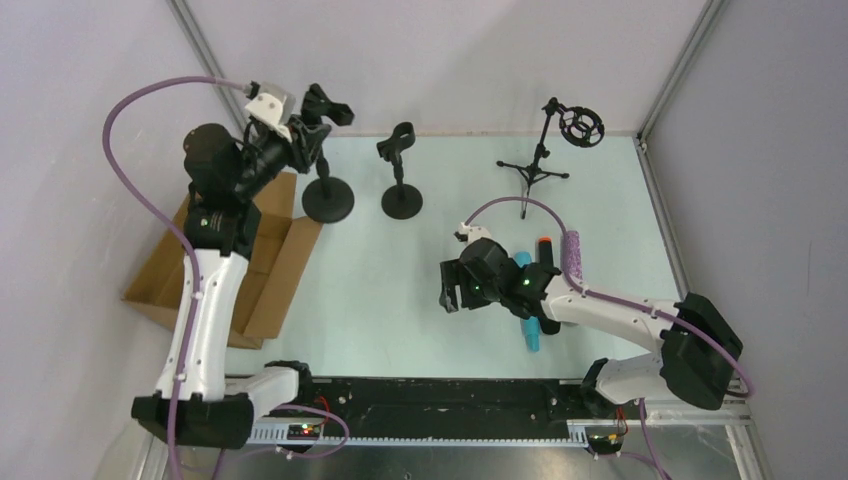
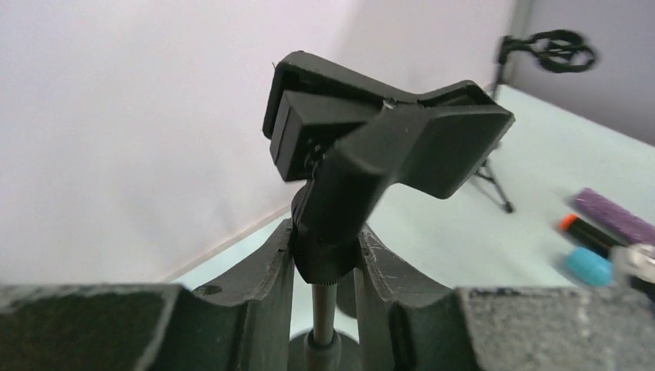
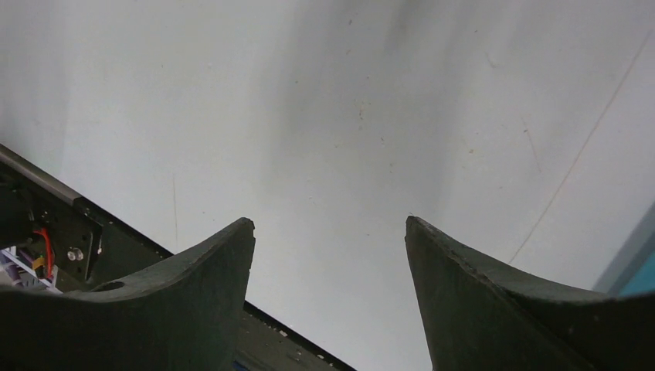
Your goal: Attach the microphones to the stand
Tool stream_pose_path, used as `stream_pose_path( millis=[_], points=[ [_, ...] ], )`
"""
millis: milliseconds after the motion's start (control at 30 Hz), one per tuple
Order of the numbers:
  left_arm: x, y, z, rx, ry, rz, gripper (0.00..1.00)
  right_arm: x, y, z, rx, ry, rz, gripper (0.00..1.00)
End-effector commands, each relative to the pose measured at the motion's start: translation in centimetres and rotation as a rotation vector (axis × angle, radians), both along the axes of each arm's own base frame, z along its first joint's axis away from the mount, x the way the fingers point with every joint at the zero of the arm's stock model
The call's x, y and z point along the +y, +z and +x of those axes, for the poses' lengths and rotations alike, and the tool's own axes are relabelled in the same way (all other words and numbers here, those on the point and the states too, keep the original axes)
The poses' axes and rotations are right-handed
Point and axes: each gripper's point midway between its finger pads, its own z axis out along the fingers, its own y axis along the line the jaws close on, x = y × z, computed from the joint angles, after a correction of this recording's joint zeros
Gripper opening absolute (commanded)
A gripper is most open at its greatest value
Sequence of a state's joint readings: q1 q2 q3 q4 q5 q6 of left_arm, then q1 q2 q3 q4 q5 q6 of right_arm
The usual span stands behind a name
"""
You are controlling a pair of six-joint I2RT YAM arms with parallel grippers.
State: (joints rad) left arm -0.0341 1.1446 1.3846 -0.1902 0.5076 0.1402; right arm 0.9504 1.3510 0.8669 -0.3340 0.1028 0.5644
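Three microphones lie together right of the table's middle: a purple glitter one point(image 1: 572, 256), a black one with an orange-red end point(image 1: 545, 252) and a light blue one point(image 1: 529, 310), partly under the right arm. The left wrist view shows them too: purple point(image 2: 614, 216), black point(image 2: 587, 233), blue point(image 2: 588, 265). My left gripper point(image 2: 324, 236) is shut on the neck below the black clip point(image 2: 386, 131) of the far-left round-base stand point(image 1: 328, 200). My right gripper point(image 3: 330, 224) is open and empty, low over bare table just left of the microphones point(image 1: 450, 285).
A second round-base stand point(image 1: 402, 200) with a clip stands right of the first. A tripod stand point(image 1: 535, 170) with a ring shock mount point(image 1: 581, 126) is at the back right. An open cardboard box point(image 1: 245, 275) sits at the left.
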Motion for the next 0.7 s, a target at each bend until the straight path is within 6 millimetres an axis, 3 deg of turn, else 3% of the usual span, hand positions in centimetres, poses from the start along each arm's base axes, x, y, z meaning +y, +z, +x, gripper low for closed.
stream_pose_path(
  millis=[0,200,333,667],
  points=[
    [-3.6,3.5,-4.4,-0.135,-0.155,0.010,0.09,-1.0,2.0,0.6,-0.055,-0.043,0.019,0.76],
    [-6.1,4.5,-8.4,-0.186,-0.257,0.023,0.08,-1.8,3.5,0.5,-0.082,-0.065,0.042,0.76],
    [-7.2,3.6,-9.9,-0.167,-0.292,0.020,0.07,-2.3,4.2,0.4,-0.096,-0.077,0.053,0.76],
    [-9.5,-3.4,-11.2,0.057,-0.330,-0.069,0.00,-2.8,5.2,0.7,-0.113,-0.096,0.074,0.76]
  ],
)
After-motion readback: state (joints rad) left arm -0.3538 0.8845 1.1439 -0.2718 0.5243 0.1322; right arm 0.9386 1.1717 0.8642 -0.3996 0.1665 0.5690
